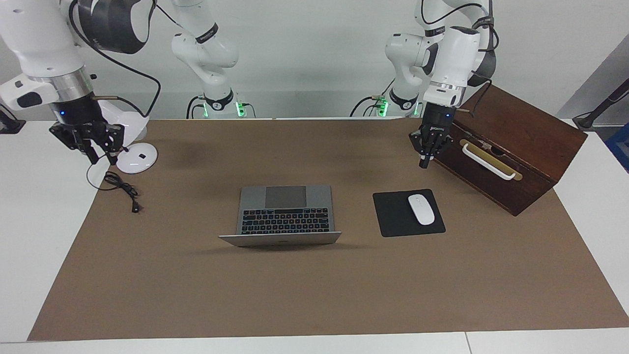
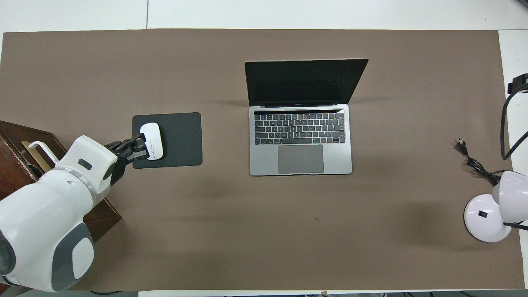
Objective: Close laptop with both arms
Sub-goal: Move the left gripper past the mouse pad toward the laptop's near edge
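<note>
While the laptop [image 1: 287, 215] sits open in the middle of the brown mat [image 1: 314, 295], the facing view shows both arms raised clear of it. The left gripper [image 1: 426, 158] hangs with its fingertips pinched together and empty, over the mat beside the wooden box [image 1: 521, 142]. The right gripper [image 1: 93, 152] hangs over the cable [image 1: 120, 187] by the lamp base [image 1: 137, 157]; its jaws are partly open, though I cannot tell whether they are moving. A white mouse [image 1: 421, 209] lies on a black pad [image 1: 393, 216] between laptop and box.

From overhead, the laptop [image 2: 301, 136] shows its dark screen tilted away from the robots, keyboard nearer them. The left gripper [image 2: 134, 149] covers the pad's [image 2: 181, 140] edge beside the mouse [image 2: 152, 140]. The lamp [image 2: 495, 210] stands at the right arm's end.
</note>
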`<state>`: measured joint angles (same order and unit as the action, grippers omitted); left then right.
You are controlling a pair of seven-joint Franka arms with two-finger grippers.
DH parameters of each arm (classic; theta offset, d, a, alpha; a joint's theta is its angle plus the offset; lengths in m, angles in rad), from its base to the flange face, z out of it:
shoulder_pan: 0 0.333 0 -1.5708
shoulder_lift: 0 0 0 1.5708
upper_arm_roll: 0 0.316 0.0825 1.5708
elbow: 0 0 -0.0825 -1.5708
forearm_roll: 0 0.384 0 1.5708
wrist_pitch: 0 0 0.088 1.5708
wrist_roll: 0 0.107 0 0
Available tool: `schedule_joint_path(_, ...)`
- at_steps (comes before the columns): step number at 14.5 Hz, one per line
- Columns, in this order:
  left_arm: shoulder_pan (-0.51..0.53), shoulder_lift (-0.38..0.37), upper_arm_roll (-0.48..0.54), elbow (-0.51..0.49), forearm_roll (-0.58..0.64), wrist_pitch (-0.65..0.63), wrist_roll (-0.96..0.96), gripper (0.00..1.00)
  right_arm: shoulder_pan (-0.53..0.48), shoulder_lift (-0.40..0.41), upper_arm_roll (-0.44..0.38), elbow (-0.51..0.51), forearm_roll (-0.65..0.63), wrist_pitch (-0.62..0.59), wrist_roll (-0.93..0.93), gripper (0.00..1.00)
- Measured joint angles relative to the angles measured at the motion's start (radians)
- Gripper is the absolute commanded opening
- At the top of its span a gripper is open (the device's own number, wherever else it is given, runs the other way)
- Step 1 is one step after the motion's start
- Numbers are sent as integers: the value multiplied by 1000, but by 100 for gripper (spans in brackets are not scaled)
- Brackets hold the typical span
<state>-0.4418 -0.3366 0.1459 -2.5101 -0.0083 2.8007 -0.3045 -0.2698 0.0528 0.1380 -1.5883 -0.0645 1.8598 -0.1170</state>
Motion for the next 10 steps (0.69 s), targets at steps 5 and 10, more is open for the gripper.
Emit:
schedule_joint_path(5, -88, 160, -1, -52, 0, 304, 0, 0, 1, 50, 0, 26, -2, 81, -73, 0)
schedule_joint_path(10, -151, 307, -1, -49, 0, 518, 0, 0, 5, 202, 11, 238, -12, 87, -76, 0)
